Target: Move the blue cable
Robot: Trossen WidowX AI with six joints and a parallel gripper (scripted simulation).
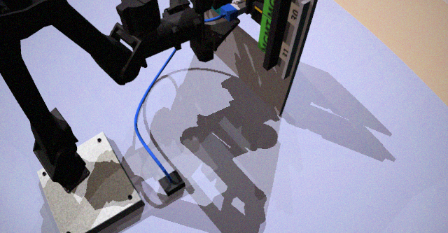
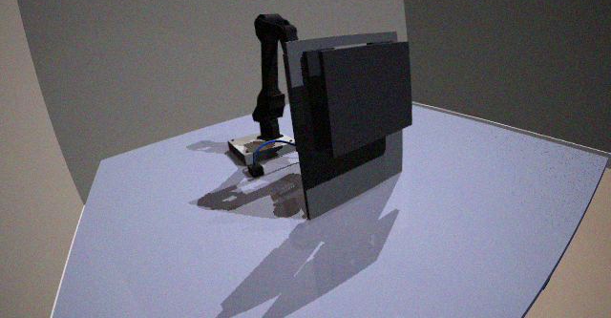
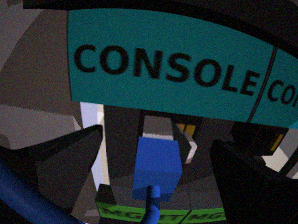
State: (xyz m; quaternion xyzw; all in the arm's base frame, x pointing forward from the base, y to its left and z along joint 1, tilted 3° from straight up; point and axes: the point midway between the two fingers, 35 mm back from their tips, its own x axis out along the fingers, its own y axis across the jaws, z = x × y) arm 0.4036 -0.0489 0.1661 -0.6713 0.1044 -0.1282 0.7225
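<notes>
The hand is open around the blue plug, touching neither side; the CONSOLE label sits at twelve o'clock from it.

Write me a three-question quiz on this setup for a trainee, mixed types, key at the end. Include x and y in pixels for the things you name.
1. True or false: the gripper (image 1: 234,8) (image 3: 158,139) is clamped on the blue plug (image 1: 229,12) (image 3: 157,162).
2. Multiple choice: what word is on the teal label (image 3: 165,65) in the wrist view? A) POWER B) CONSOLE C) RESET
3. Fill in the blank: in the top view, the blue cable (image 1: 136,115) runs down to a small ____ block (image 1: 168,187) beside the arm's base plate (image 1: 101,140).

Key: 1. False; the fingers stand open on either side of it. 2. B. 3. Black.
</notes>
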